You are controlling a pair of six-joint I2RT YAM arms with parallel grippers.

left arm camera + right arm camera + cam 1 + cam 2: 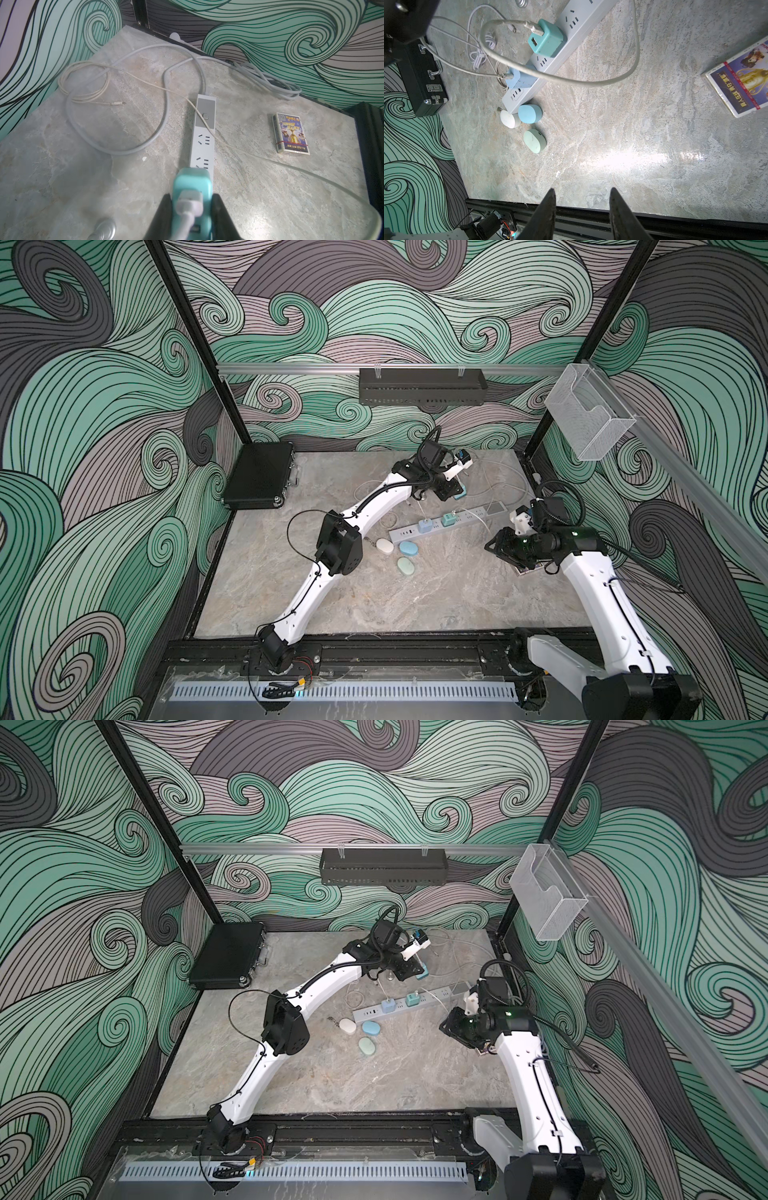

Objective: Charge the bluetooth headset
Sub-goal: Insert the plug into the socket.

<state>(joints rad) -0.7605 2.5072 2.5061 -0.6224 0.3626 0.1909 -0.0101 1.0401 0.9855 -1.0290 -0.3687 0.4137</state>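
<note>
Three small oval earbud cases lie together by the near end of the power strip (469, 517): white (385, 546), blue (409, 548) and pale green (406, 566). They also show in the right wrist view as white (508, 120), blue (529, 113) and green (534, 140). A blue charger (424, 526) and a teal charger (448, 519) sit plugged into the strip, each with a cable. My left gripper (192, 195) hangs above the strip's far side, shut on another teal charger (192, 182) with a white USB plug in it. My right gripper (582, 190) is open and empty, right of the cases.
A card box (291, 133) lies near the right edge, partly under my right arm. A black case (259, 477) stands at the back left. Loose white cables (87, 83) and the strip's grey cord (164, 116) loop over the back of the table.
</note>
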